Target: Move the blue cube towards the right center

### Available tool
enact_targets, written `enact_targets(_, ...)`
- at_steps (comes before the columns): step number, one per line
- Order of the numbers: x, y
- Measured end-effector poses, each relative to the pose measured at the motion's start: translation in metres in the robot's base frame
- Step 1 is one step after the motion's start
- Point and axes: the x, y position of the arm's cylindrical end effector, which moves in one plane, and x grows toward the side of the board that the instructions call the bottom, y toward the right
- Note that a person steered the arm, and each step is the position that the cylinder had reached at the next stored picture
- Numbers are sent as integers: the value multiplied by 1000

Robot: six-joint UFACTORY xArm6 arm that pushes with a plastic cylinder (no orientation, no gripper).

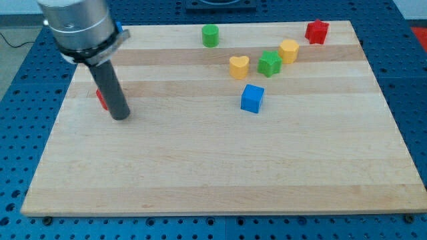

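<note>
The blue cube (252, 98) sits on the wooden board (220, 167), a little right of centre in the upper half. My tip (119, 117) rests on the board far to the view's left of the blue cube, well apart from it. A red block (101, 99) shows just behind the rod, mostly hidden by it.
A yellow heart (239, 66), a green star (269, 63) and a yellow hexagon-like block (289, 51) lie just above the blue cube. A green cylinder-like block (211, 35) is at the top centre. A red star (317, 31) is at the top right.
</note>
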Motion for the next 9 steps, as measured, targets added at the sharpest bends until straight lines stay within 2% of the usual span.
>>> enact_targets(1,-24,-35)
enact_targets(2,-15,-46)
enact_targets(3,31,-27)
enact_targets(4,49,-17)
enact_targets(5,48,-16)
enact_targets(6,37,40)
enact_targets(7,-1,83)
enact_targets(9,-48,131)
